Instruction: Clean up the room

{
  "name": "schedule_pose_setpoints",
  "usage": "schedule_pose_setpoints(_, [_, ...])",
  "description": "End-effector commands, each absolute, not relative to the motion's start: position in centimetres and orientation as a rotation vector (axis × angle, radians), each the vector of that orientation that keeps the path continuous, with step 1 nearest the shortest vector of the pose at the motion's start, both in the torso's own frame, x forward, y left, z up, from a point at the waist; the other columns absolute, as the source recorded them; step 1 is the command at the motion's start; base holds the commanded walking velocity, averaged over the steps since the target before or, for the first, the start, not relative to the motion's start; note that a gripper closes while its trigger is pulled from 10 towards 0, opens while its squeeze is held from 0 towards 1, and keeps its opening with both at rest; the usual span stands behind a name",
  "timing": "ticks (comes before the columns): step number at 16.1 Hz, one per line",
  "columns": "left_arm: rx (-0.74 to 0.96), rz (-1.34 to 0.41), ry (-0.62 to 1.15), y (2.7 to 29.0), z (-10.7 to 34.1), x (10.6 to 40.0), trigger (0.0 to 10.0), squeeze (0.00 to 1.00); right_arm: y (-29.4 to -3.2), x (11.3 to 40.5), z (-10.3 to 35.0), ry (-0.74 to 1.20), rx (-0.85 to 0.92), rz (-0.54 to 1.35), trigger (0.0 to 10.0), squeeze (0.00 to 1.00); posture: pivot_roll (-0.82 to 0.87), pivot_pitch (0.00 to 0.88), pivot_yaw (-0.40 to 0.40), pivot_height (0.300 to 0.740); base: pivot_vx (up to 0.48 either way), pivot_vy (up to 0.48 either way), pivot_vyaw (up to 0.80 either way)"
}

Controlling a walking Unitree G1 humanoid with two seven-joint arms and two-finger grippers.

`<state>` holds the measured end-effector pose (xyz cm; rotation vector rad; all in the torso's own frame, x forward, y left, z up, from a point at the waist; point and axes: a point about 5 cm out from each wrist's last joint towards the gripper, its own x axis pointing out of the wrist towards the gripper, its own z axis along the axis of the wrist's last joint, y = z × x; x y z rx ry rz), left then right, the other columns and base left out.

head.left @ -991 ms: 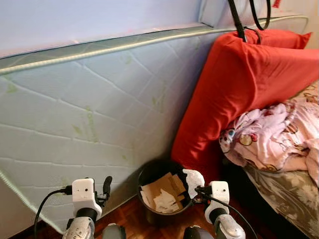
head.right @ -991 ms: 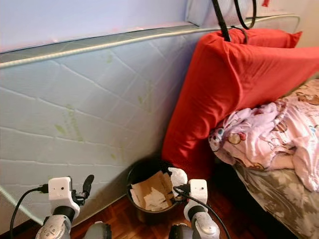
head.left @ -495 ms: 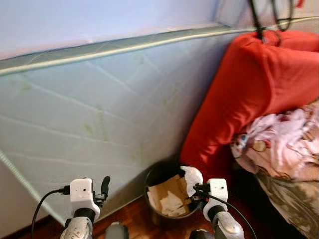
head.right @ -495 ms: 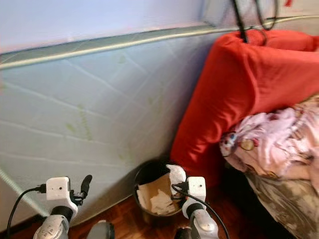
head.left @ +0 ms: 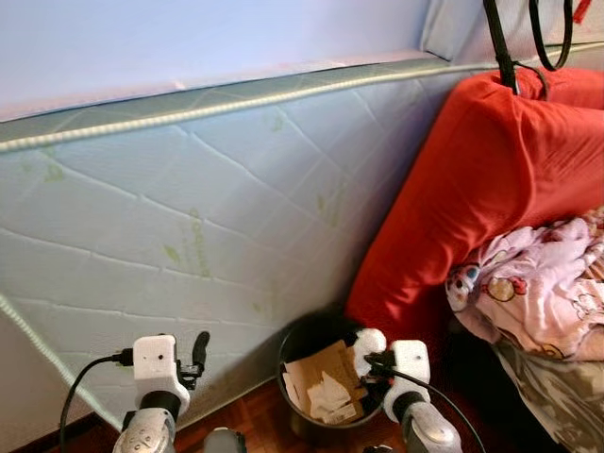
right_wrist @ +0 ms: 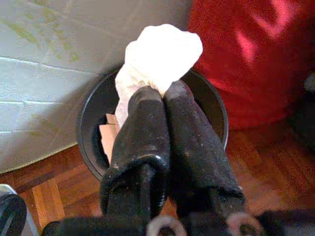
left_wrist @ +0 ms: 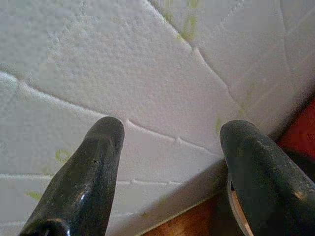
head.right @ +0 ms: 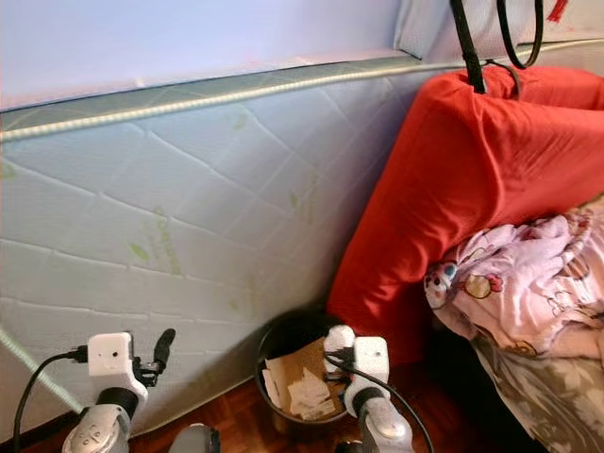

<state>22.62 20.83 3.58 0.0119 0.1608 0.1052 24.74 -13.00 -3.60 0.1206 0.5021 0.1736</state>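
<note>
Silver arms carry white wrist boxes, black cables and black-fingered left claw [left_wrist: 170, 172] and right claw [right_wrist: 165, 105].

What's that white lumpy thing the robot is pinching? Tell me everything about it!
The white wad looks like crumpled tissue or paper, soft and wrinkled, bunched into a lump. The right gripper has its two black fingers shut on its lower end, so most of it sticks out past the fingertips. It hangs above the open black bin, which stands on the wooden floor against the mattress and already holds scraps of cardboard and paper.
</note>
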Motion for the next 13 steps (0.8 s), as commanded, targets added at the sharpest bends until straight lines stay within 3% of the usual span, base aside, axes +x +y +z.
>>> schedule_pose_setpoints(1, [0.006, 0.093, 0.164, 20.46, 3.66, 22.64, 10.0, 0.00, -13.14, 24.88, -3.56, 0.509, 0.101, 0.188, 10.0, 0.00, 0.13, 0.000, -0.083, 0.625, 0.315, 0.000, 0.00])
schedule_pose_setpoints(2, [0.005, 0.093, 0.164, 20.44, 3.66, 22.61, 10.0, 0.00, -13.04, 24.91, -3.52, 0.508, 0.094, 0.196, 10.0, 0.00, 0.13, 0.000, -0.083, 0.625, 0.319, 0.000, 0.80])
schedule_pose_setpoints(9, [0.009, 0.083, 0.179, 20.19, 3.33, 22.04, 10.0, 0.00, -13.01, 24.65, -4.06, 0.572, 0.075, 0.184, 10.0, 0.00, 0.13, 0.021, -0.082, 0.625, 0.341, 0.000, 0.00])
schedule_pose_setpoints(13, [0.004, 0.064, 0.180, 19.84, 3.32, 22.17, 10.0, 0.00, -12.74, 24.52, -4.47, 0.638, 0.058, 0.197, 10.0, 0.00, 0.14, 0.061, -0.086, 0.625, 0.000, 0.000, 0.00])
